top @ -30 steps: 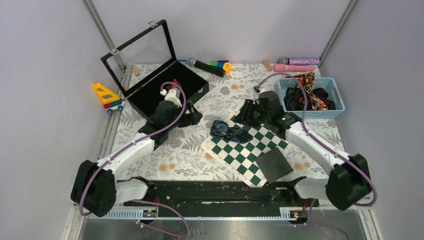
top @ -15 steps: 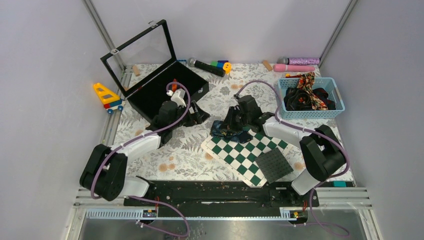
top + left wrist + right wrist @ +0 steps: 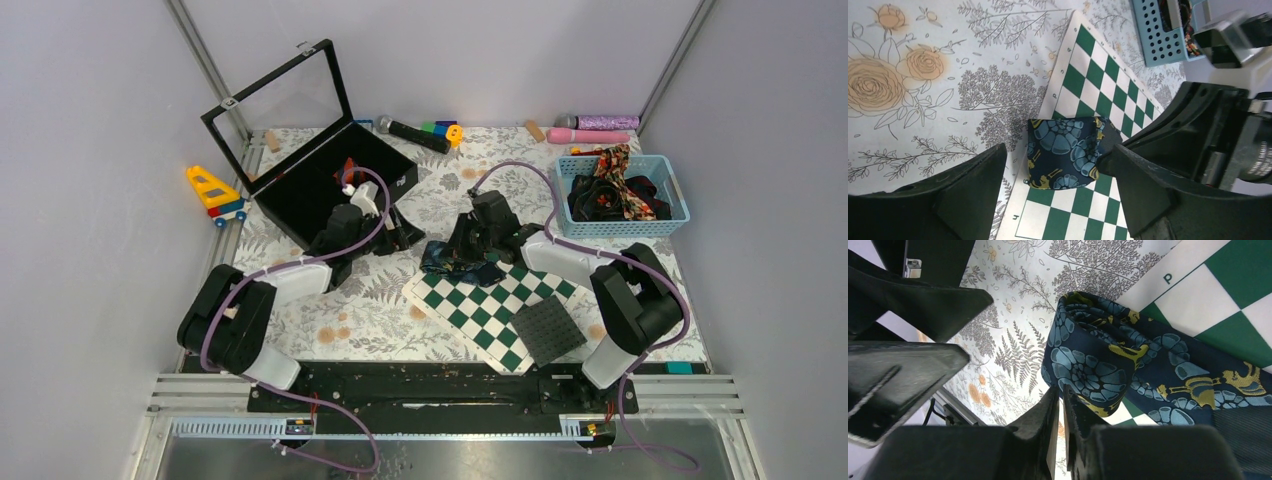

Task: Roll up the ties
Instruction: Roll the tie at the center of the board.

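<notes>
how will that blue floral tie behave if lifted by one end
Probably floppy: the tie lies in soft folds, so it would likely sag and unfold. It looks thin, so probably light. It may slide on the chequered board.

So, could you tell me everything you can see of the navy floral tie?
The navy tie looks like woven fabric, printed with light-blue flowers and mustard motifs. It lies folded or loosely rolled into a short bundle across the edge of the chequered board, overhanging the floral tablecloth. The right gripper, nearly shut, meets its edge; whether it pinches fabric is unclear.
</notes>
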Available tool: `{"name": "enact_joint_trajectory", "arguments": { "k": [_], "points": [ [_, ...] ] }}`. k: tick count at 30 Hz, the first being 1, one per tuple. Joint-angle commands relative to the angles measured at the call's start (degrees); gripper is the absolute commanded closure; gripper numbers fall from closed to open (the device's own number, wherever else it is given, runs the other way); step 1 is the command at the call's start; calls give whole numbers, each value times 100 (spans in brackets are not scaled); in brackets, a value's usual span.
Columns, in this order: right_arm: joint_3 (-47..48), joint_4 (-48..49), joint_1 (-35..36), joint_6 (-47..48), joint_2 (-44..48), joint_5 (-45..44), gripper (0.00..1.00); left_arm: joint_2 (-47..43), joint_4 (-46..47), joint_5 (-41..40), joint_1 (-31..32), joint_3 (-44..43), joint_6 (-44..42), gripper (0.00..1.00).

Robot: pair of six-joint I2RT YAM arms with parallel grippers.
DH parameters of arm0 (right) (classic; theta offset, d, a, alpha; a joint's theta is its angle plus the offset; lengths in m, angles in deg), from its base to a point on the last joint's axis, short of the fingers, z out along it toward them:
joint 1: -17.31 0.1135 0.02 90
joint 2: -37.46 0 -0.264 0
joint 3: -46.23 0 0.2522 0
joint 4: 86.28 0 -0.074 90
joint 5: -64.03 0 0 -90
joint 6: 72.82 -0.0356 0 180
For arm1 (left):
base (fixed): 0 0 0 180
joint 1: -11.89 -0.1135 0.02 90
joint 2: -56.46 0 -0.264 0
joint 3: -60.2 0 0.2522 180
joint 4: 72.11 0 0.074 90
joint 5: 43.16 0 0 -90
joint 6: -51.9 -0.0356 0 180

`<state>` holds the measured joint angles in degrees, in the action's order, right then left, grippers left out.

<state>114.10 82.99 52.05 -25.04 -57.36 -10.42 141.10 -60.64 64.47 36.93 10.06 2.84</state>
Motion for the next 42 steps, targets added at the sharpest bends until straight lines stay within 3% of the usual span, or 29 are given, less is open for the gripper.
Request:
{"name": "enact_joint_trajectory", "arguments": {
  "k": [1,34,42],
  "points": [
    [249,-74,20,114,-5,-356,86,291,646,276,-11,45,103,22],
    [285,-868,23,420,-96,-900,86,1461,1320,685,495,-271,297,24],
    [268,-908,17,450,-55,-965,86,1637,1338,748,611,-352,326,32]
  ]
}}
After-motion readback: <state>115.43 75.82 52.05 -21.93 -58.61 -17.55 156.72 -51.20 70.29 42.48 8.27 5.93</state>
